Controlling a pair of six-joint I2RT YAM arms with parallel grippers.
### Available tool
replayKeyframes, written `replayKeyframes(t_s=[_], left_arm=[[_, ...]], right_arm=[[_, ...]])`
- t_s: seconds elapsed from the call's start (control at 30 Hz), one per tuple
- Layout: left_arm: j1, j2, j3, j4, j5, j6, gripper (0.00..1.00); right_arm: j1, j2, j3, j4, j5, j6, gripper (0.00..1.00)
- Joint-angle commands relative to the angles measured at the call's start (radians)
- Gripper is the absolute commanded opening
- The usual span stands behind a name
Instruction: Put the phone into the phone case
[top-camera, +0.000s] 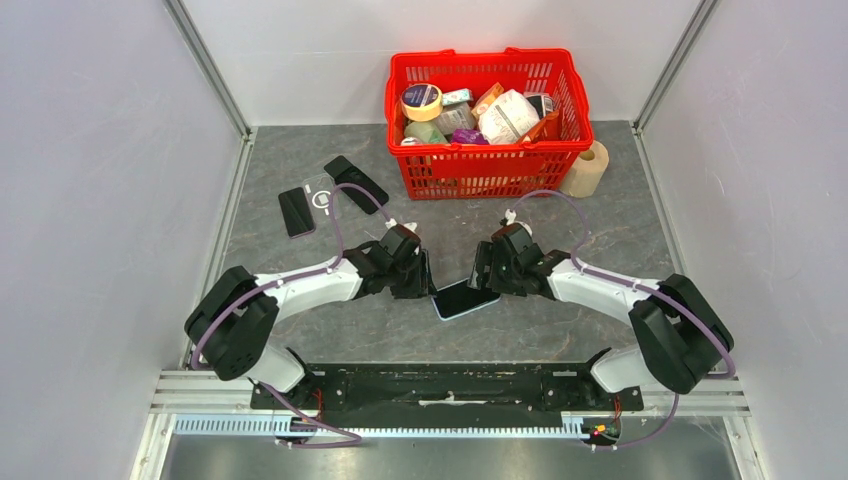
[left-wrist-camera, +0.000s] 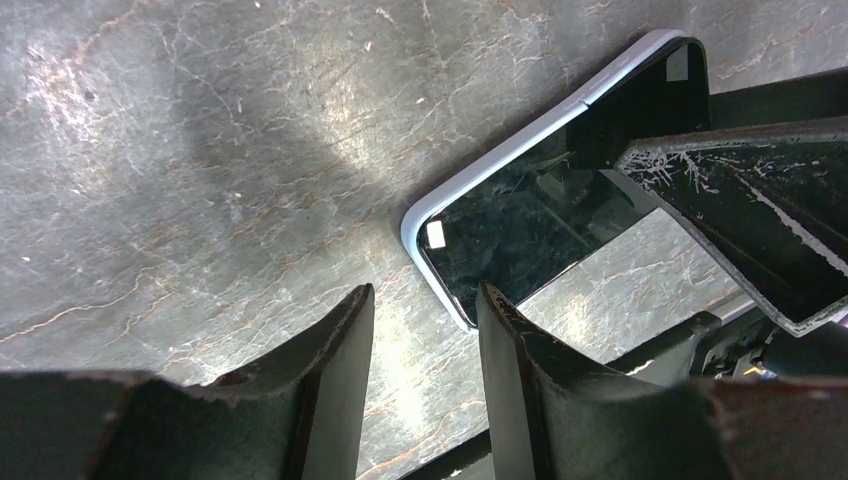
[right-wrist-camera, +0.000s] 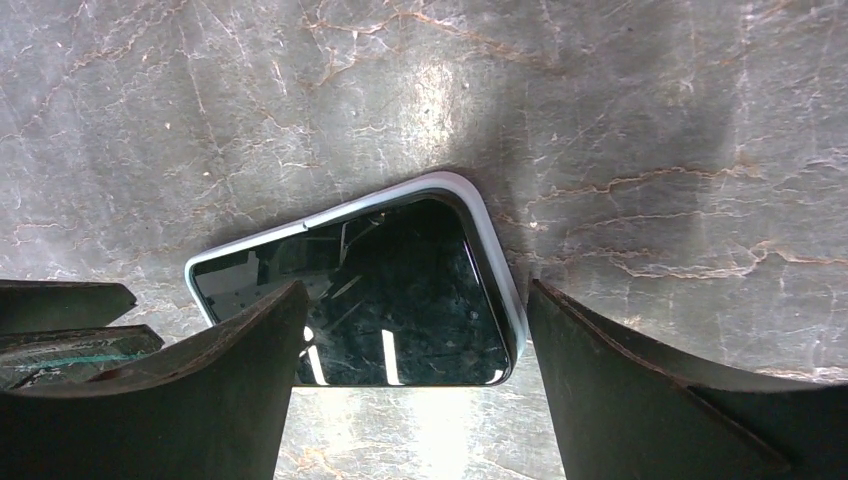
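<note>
A phone (top-camera: 463, 298) with a black screen and a pale rim lies flat on the grey table between my two grippers. My left gripper (top-camera: 425, 277) is at its left end. In the left wrist view the gripper (left-wrist-camera: 425, 295) is slightly open and empty, and its right finger (left-wrist-camera: 520, 360) is right beside the phone's (left-wrist-camera: 530, 220) near corner. My right gripper (top-camera: 484, 275) is at the phone's right end. In the right wrist view it (right-wrist-camera: 418, 300) is open wide with the phone's (right-wrist-camera: 400, 300) short end between the jaws, not clamped.
A red basket (top-camera: 487, 160) full of groceries stands at the back. A toilet paper roll (top-camera: 588, 168) is to its right. At the back left lie a black phone (top-camera: 296, 211), a clear case (top-camera: 322, 198) and a black case (top-camera: 356, 182). Walls close both sides.
</note>
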Motion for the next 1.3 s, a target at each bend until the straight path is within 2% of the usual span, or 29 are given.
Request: replayKeyframes(t_s=[0.0,0.17,0.43,0.67,0.8,1.1,1.27], left_arm=[[-0.002,-0.032,-0.025,0.058,0.022,-0.040,0.49],[-0.002,-0.020,-0.036,0.070,0.041,-0.045,0.49],[0.002,-0.027,-0.022,0.003,-0.004,-0.002,0.50],[0.001,-0.054,-0.011,-0.076,-0.065,0.048,0.50],[0.001,-0.061,-0.016,-0.083,-0.065,0.059,0.49],[0.001,-0.028,-0.011,-0.062,-0.051,0.065,0.47],[0.001,-0.011,-0.010,-0.052,-0.046,0.065,0.46]], right_arm=[[0.016,-0.019,-0.030,0.054,-0.014,0.012,0.87],[0.078,-0.028,-0.046,0.053,-0.006,0.045,0.86],[0.261,-0.056,-0.055,0.019,0.034,0.168,0.82],[0.263,-0.147,-0.057,-0.131,0.163,0.182,0.80],[0.252,-0.158,-0.038,-0.176,0.155,0.171,0.71],[0.249,-0.098,0.001,-0.179,0.157,0.170,0.43],[0.249,-0.076,0.016,-0.178,0.172,0.170,0.34]])
